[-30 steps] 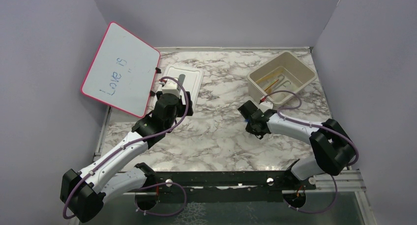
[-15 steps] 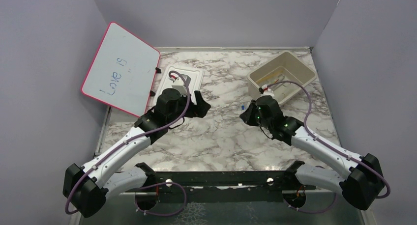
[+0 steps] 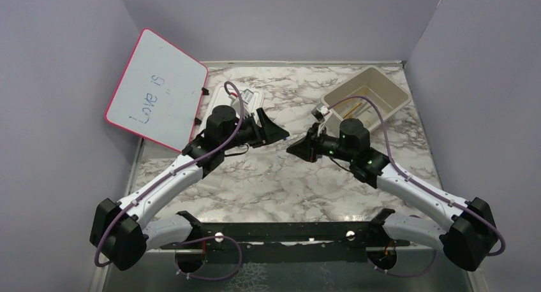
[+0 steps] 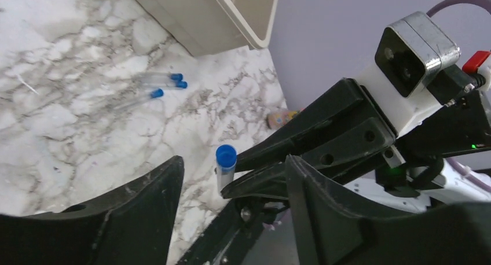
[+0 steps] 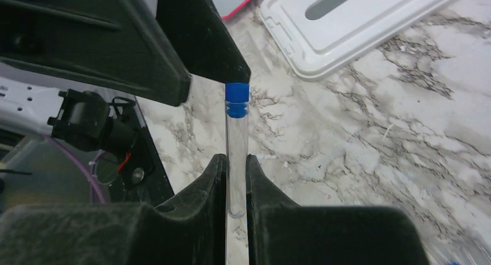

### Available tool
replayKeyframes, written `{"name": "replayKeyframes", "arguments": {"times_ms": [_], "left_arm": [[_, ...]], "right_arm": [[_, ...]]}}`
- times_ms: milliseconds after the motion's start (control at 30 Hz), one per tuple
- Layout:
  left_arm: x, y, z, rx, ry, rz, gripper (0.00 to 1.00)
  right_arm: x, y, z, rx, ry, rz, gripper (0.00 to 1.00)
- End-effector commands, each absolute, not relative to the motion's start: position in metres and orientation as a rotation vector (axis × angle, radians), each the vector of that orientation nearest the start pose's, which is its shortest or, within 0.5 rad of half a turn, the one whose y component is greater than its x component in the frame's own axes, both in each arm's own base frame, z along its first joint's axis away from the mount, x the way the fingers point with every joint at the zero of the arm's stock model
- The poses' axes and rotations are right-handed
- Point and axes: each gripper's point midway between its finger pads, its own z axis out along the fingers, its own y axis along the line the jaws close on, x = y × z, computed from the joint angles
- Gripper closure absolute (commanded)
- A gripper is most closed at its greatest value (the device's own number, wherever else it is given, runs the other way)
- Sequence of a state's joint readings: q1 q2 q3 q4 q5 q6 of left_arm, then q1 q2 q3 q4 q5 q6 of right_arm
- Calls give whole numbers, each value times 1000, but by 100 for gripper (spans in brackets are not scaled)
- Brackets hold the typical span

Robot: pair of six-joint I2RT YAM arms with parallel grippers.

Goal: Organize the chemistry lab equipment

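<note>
My right gripper (image 5: 236,161) is shut on a clear test tube (image 5: 237,139) with a blue cap (image 5: 237,99) and holds it above the table. My left gripper (image 4: 231,181) is open, its jaws on either side of the capped end of the tube (image 4: 224,164) without touching it. In the top view the left gripper (image 3: 274,131) and right gripper (image 3: 295,149) meet tip to tip over the table's middle. Three more blue-capped tubes (image 4: 162,78) lie on the marble. An amber stick (image 3: 355,104) shows in the beige bin (image 3: 389,91). Tongs and brush are hidden.
The beige bin (image 4: 231,22) stands at the back right. A white lid (image 3: 250,99) lies at the back centre, also in the right wrist view (image 5: 359,22). The pink-framed whiteboard (image 3: 156,91) leans at the back left. A small tan cork-like piece (image 4: 284,118) lies on the marble.
Both arms swung to the table's middle. The right gripper rose and turned left with the tube. The left gripper left the white lid and turned right, open around the tube's cap.
</note>
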State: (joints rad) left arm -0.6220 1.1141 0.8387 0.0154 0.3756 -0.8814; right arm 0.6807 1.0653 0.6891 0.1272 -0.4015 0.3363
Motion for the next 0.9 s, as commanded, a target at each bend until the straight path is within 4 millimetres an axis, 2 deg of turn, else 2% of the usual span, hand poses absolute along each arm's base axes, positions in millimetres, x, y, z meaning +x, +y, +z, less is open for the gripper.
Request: {"name": "replayKeyframes", "arguments": {"times_ms": [0,267,467,600,867], "left_arm": [[230,-306,271,49,2058,-1531,39],[224,-302,245,62,2154,-1480,54],[224,-296,230,67,2201,-1413,59],[225,-295,228,80,2203,-1391,64],[228,-290,217,109,2247,-1301,62]], "right_arm": [[216,304,233,-798,1695,1143,90],[222,311,222,-801,1715,1157,90],[224,314,217,-818,1724,1160,90],[224,316,215,-830,1726,1158,90],[225,319,214,-858,1727,1162,90]]}}
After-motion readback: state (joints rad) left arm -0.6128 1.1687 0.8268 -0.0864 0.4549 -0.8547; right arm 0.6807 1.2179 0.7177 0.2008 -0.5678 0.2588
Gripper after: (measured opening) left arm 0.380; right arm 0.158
